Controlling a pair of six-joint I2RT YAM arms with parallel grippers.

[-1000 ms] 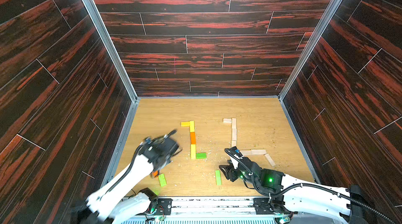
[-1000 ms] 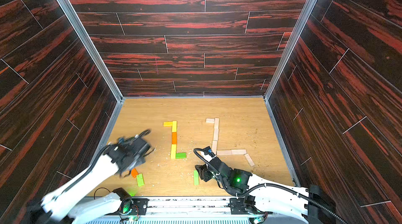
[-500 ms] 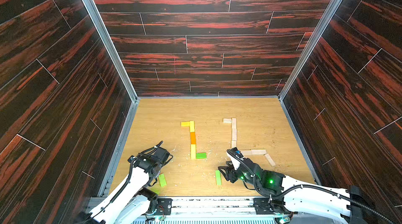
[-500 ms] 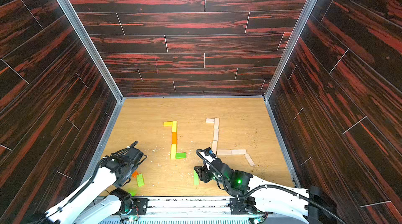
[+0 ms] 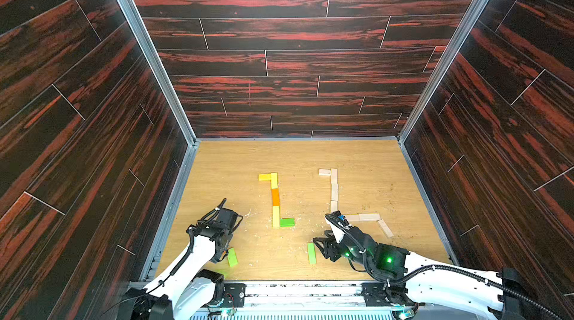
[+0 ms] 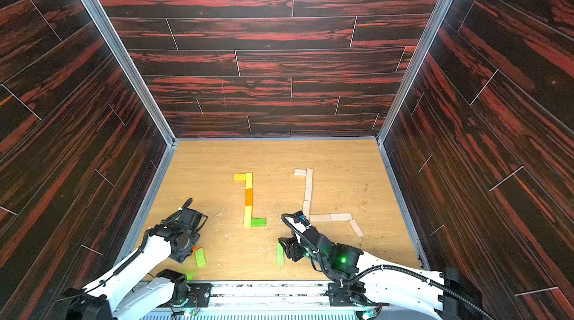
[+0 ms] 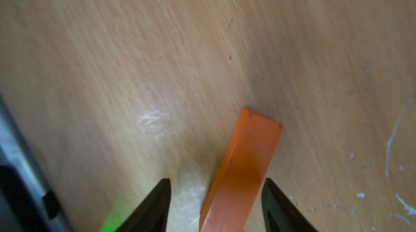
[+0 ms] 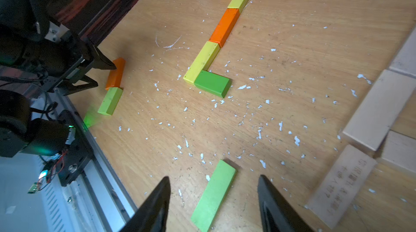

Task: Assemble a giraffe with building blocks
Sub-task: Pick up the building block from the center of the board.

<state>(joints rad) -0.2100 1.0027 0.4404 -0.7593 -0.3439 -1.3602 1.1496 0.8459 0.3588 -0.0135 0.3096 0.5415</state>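
The left pincer [image 7: 216, 180] straddles the loose orange block [image 7: 247, 163] at the desk's [image 7: 135, 39] front left, jaws apart, one tip seemingly touching its side; an uneven squeeze could swivel it into the pale green block [image 8: 110, 101] at its near end; it lies flat, long axis running front-to-back, slightly slanted; the right pincer [image 8: 213, 176] hangs, jaws spread, over another green block [image 8: 213, 194].

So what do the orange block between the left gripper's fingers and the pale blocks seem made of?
Orange block: probably wood, smooth orange paint, worn specks at its corners. Pale blocks: likely bare wood, matte, one with faint lettering.
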